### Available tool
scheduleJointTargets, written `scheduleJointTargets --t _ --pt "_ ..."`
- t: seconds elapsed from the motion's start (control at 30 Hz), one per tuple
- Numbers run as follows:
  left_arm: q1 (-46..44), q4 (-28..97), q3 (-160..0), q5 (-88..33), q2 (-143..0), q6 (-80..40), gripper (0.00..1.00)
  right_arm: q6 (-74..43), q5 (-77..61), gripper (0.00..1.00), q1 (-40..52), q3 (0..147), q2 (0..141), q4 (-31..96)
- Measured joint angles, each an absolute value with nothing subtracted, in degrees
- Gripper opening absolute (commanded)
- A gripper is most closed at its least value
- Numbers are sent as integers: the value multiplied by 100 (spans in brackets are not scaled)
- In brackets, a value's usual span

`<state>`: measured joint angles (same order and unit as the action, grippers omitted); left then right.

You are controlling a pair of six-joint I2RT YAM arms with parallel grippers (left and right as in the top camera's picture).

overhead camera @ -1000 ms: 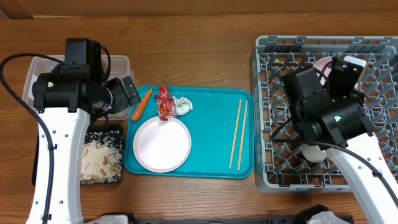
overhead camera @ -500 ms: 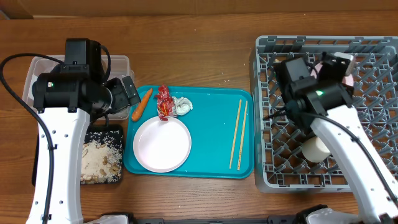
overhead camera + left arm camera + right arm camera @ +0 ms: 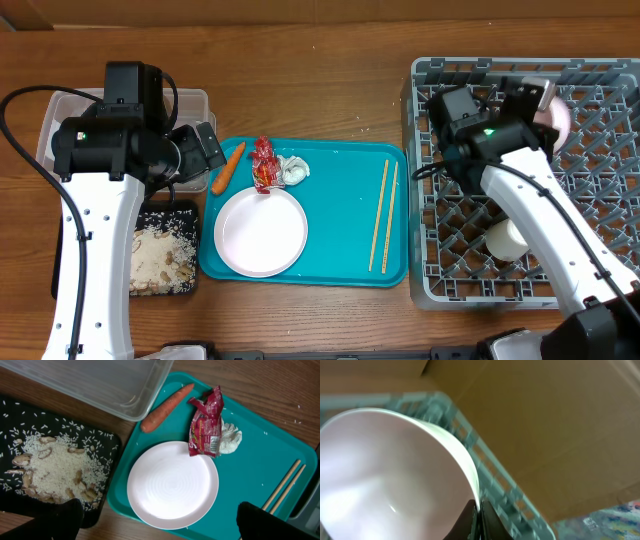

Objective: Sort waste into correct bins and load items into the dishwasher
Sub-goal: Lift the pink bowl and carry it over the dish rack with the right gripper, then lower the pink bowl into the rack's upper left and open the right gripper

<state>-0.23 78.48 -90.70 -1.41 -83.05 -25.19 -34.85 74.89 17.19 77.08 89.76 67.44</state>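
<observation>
I am pinching the bowl (image 3: 385,470) by its rim in the right gripper (image 3: 479,521), tipping it at the dish rack's (image 3: 500,66) one o'clock so pegs can prop it, with the left gripper (image 3: 160,510) spread wide.

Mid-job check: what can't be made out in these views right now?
- Overhead: the left arm hides most of the clear tub.
- Overhead: the right arm covers part of the lower bowl in the dish rack.
- Right wrist: blurred; the held bowl hides the dish rack beneath it.

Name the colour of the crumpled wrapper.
The wrapper is red, best seen in the left wrist view.
</observation>
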Motion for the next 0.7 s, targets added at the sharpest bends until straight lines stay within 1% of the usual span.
scheduleJointTargets --t 0.1,0.2,0.43,0.57,0.7 --pt "-23 7852 -9070 -143 -8305 -2519 100 -3361 7830 4 1391 7708 8976 6195" --pt "-23 7850 -9070 -143 -8305 -2519 100 -3122 7898 4 849 7708 8976 5819" --pt "-23 7850 -9070 -143 -8305 -2519 100 -2630 7620 4 -178 7708 8976 5507" --pt "-23 7850 -9070 -143 -8305 -2519 100 -2182 7293 4 -504 7706 8976 5144" --pt "-23 7850 -9070 -143 -8305 -2519 100 -1822 6875 4 -484 7706 8976 5116"
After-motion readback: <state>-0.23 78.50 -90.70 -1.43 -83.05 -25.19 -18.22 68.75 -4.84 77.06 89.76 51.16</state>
